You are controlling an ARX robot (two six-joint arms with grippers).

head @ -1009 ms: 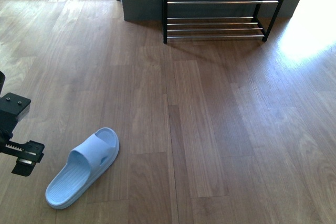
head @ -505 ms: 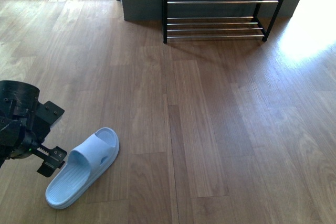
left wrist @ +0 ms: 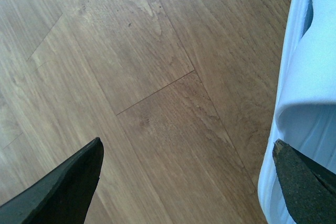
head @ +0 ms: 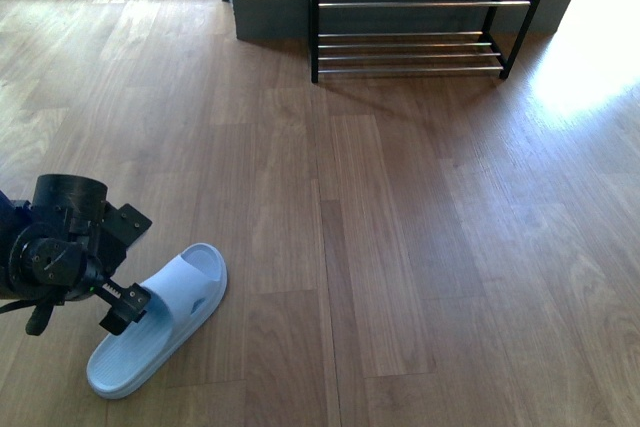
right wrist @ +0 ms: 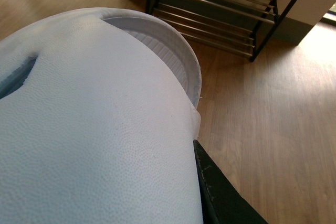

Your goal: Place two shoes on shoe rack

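Note:
A pale-blue slide (head: 160, 317) lies sole-down on the wooden floor at the front left. My left gripper (head: 118, 309) is open and low right beside its strap. In the left wrist view the gripper (left wrist: 186, 182) spans bare floor, with one finger (left wrist: 302, 184) over the slide's edge (left wrist: 310, 77). My right gripper (right wrist: 178, 161) is shut on a second pale-blue slide (right wrist: 89, 119), held above the floor; one dark finger (right wrist: 220, 192) presses against it. The shoe rack (head: 415, 12) stands at the back, and also shows in the right wrist view (right wrist: 220, 9). The grey sneakers are out of view.
The rack's chrome rods carry no shoes. A grey-based wall section (head: 265, 2) stands left of the rack. A bright sunlit patch (head: 585, 77) lies on the floor right of the rack. Wooden floor (head: 400, 247) stretches between the slide and the rack.
My left arm has come in from the left edge toward the slide on the floor and turned, so its gripper now sits against the slide. The slide has not moved.

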